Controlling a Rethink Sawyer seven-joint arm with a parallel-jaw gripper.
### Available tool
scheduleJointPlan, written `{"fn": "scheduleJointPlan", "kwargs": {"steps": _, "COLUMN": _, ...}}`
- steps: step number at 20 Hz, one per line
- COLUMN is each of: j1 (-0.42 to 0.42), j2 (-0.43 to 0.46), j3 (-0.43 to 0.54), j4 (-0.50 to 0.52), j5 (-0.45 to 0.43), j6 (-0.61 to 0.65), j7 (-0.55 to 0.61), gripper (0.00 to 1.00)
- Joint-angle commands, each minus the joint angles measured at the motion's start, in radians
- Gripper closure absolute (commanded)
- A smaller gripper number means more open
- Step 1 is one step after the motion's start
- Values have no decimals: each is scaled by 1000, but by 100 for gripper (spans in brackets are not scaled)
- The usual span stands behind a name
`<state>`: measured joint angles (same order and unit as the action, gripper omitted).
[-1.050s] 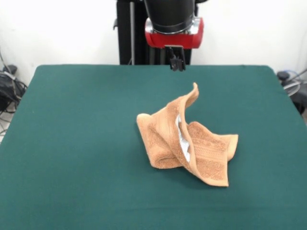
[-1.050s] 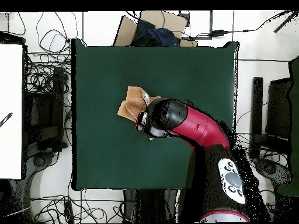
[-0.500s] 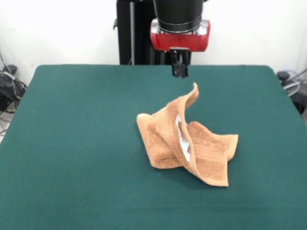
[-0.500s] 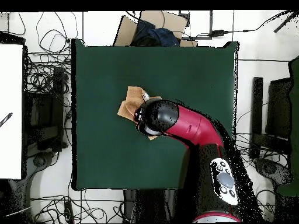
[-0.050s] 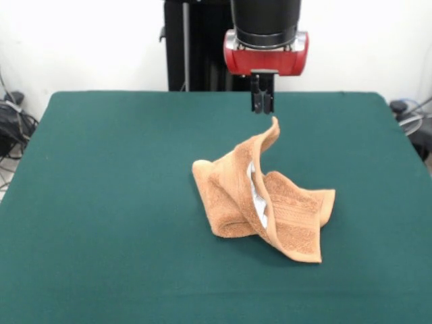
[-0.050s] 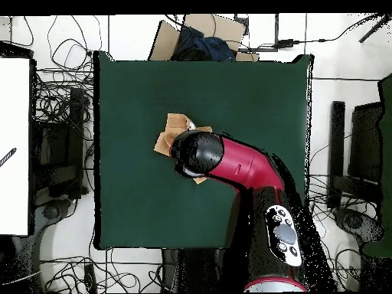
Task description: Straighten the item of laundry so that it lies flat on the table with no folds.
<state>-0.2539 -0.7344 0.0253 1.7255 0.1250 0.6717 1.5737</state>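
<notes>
The towel (image 5: 263, 202) sits crumpled a little right of the middle of the green surface (image 5: 101, 202) in the front view. It is far from flat: a rolled fold bulges at its left, a wider flap spreads to the right and lies down on the felt, and one corner stands up in a peak at the top. Between the folds a strip of white shows, running down the inner crease. Woven bands cross the right-hand flap.

The gripper (image 5: 262, 108) hangs below the red collar of the arm (image 5: 266, 50), directly over that raised corner. Its tip is just above the peak; from here I cannot say whether it touches the cloth or stops short of it. The jaws look drawn close together, narrow, with nothing held between them, though the two black fingers are hard to separate at this angle.

From overhead the arm's black and red head (image 6: 200, 153) covers most of the towel (image 6: 172, 132), leaving its orange-brown upper left part and small bits at the upper right and below the head visible on the surface (image 6: 253, 92), left of centre in that view. The gripper itself is hidden under the arm there.

Beyond the far edge of the surface in the overhead view stands an open cardboard box (image 6: 200, 34) with something dark blue bundled inside it. Cables lie tangled on the floor around the surface.
</notes>
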Motion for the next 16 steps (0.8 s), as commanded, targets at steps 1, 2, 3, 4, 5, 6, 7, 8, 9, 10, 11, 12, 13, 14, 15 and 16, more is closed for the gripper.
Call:
{"fn": "scheduleJointPlan", "kwargs": {"steps": 1, "j1": 8, "j2": -5, "j3": 71, "j4": 99, "j5": -41, "j6": -32, "j7": 63, "gripper": 100}}
{"fn": "scheduleJointPlan", "kwargs": {"steps": 2, "j1": 8, "j2": -3, "j3": 71, "j4": 96, "j5": -43, "j6": -26, "j7": 60, "gripper": 100}}
{"fn": "scheduleJointPlan", "kwargs": {"steps": 3, "j1": 9, "j2": -1, "j3": 70, "j4": 93, "j5": -42, "j6": -18, "j7": 60, "gripper": 100}}
{"fn": "scheduleJointPlan", "kwargs": {"steps": 4, "j1": 9, "j2": -1, "j3": 70, "j4": 92, "j5": -44, "j6": -18, "j7": 59, "gripper": 100}}
{"fn": "scheduleJointPlan", "kwargs": {"steps": 5, "j1": 10, "j2": 0, "j3": 68, "j4": 90, "j5": -45, "j6": -15, "j7": 59, "gripper": 100}}
{"fn": "scheduleJointPlan", "kwargs": {"steps": 6, "j1": 8, "j2": 1, "j3": 70, "j4": 91, "j5": -44, "j6": -13, "j7": 58, "gripper": 100}}
{"fn": "scheduleJointPlan", "kwargs": {"steps": 7, "j1": 6, "j2": 2, "j3": 72, "j4": 90, "j5": -44, "j6": -13, "j7": 55, "gripper": 100}}
{"fn": "scheduleJointPlan", "kwargs": {"steps": 8, "j1": 5, "j2": 3, "j3": 73, "j4": 91, "j5": -43, "j6": -12, "j7": 54, "gripper": 100}}
{"fn": "scheduleJointPlan", "kwargs": {"steps": 9, "j1": 5, "j2": 4, "j3": 74, "j4": 90, "j5": -42, "j6": -11, "j7": 55, "gripper": 100}}
{"fn": "scheduleJointPlan", "kwargs": {"steps": 10, "j1": 6, "j2": 4, "j3": 74, "j4": 86, "j5": -45, "j6": -11, "j7": 52, "gripper": 100}}
{"fn": "scheduleJointPlan", "kwargs": {"steps": 11, "j1": 9, "j2": 1, "j3": 71, "j4": 86, "j5": -47, "j6": -10, "j7": 53, "gripper": 100}}
{"fn": "scheduleJointPlan", "kwargs": {"steps": 12, "j1": 12, "j2": -1, "j3": 67, "j4": 87, "j5": -47, "j6": -6, "j7": 58, "gripper": 100}}
{"fn": "scheduleJointPlan", "kwargs": {"steps": 13, "j1": 13, "j2": -3, "j3": 66, "j4": 89, "j5": -44, "j6": -7, "j7": 62, "gripper": 100}}
{"fn": "scheduleJointPlan", "kwargs": {"steps": 14, "j1": 13, "j2": -3, "j3": 66, "j4": 89, "j5": -44, "j6": -8, "j7": 62, "gripper": 100}}
{"fn": "scheduleJointPlan", "kwargs": {"steps": 15, "j1": 13, "j2": -4, "j3": 67, "j4": 90, "j5": -45, "j6": -8, "j7": 61, "gripper": 100}}
{"fn": "scheduleJointPlan", "kwargs": {"steps": 16, "j1": 13, "j2": -5, "j3": 67, "j4": 90, "j5": -46, "j6": -8, "j7": 60, "gripper": 100}}
